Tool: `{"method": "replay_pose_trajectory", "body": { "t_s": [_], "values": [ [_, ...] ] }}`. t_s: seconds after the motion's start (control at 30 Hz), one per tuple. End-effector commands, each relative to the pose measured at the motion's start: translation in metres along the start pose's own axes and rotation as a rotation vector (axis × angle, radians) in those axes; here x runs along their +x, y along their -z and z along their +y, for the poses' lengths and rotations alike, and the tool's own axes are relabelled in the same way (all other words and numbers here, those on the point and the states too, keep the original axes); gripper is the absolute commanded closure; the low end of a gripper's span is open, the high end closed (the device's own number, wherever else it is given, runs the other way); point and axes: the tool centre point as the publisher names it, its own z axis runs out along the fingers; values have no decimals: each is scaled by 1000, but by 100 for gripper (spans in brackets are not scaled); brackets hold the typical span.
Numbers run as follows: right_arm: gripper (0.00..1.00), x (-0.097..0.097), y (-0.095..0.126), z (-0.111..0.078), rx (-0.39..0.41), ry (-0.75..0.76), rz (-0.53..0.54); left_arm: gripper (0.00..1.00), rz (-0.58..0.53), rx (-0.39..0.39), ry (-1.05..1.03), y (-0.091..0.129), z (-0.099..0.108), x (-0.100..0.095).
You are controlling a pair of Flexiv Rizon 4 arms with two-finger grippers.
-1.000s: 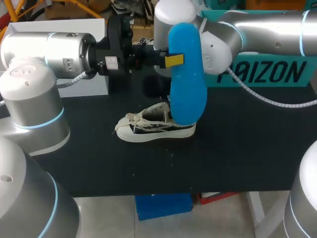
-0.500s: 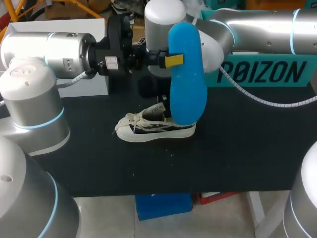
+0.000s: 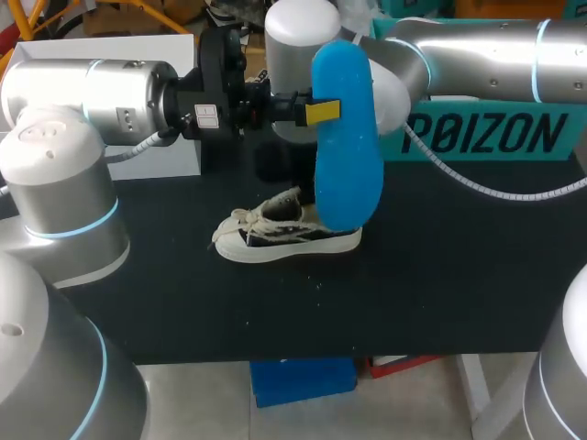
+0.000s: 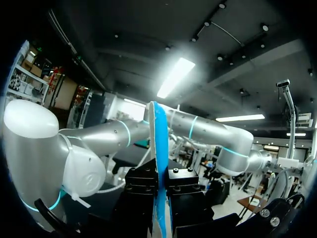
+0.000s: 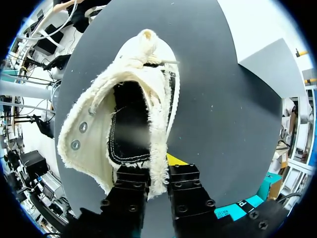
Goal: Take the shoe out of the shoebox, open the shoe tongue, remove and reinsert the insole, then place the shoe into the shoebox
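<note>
A white low sneaker (image 3: pixel 289 234) lies on its sole on the black table (image 3: pixel 440 293), toe to the left. Above its heel hangs a blue insole (image 3: pixel 347 137), upright, with my left gripper (image 3: pixel 316 112) shut on its edge. In the left wrist view the insole (image 4: pixel 158 148) runs edge-on between that gripper's (image 4: pixel 161 186) fingers. My right arm (image 3: pixel 477 55) comes in behind the insole, which hides its gripper in the head view. In the right wrist view my right gripper (image 5: pixel 158 171) is shut on the frayed heel rim of the sneaker (image 5: pixel 129 99), whose dark inside shows.
A teal shoebox (image 3: pixel 495 133) stands at the back right of the table. A white box (image 3: pixel 138 46) stands at the back left behind my left arm. Bare table lies in front of and to the right of the sneaker.
My right gripper has gone from open to shut on the sneaker's heel rim, and the right arm has shifted a little to the left. The left arm and insole have stayed still.
</note>
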Motion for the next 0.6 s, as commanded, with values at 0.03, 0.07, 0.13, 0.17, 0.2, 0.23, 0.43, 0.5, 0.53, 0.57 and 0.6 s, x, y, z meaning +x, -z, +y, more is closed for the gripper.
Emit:
{"method": "replay_pose_trajectory", "body": {
  "t_s": [0.03,0.07,0.13,0.17,0.2,0.23,0.43,0.5,0.53,0.57,0.6],
  "values": [
    [100,-1,-1,2,3,-1,1,100,-4,2,-2,-2,1,0],
    [100,-1,-1,2,3,-1,1,100,-4,2,-2,-2,1,0],
    [100,-1,-1,2,3,-1,1,100,-4,2,-2,-2,1,0],
    [100,-1,-1,2,3,-1,1,100,-4,2,-2,-2,1,0],
    [100,-1,-1,2,3,-1,1,100,-4,2,-2,-2,1,0],
    [100,-1,-1,2,3,-1,1,100,-4,2,-2,-2,1,0],
    [100,-10,11,-5,39,-105,-23,100,-4,2,-2,-2,1,0],
    [100,-14,20,-13,32,-170,-19,100,-4,2,-2,-2,1,0],
    [100,-15,23,-15,54,-198,-31,100,-4,2,-2,-2,1,0],
    [100,-18,27,-19,75,-246,-38,100,-4,2,-2,-2,1,0],
    [100,-18,30,-22,77,-267,-41,100,-4,2,-2,-2,1,0]
  ]
}}
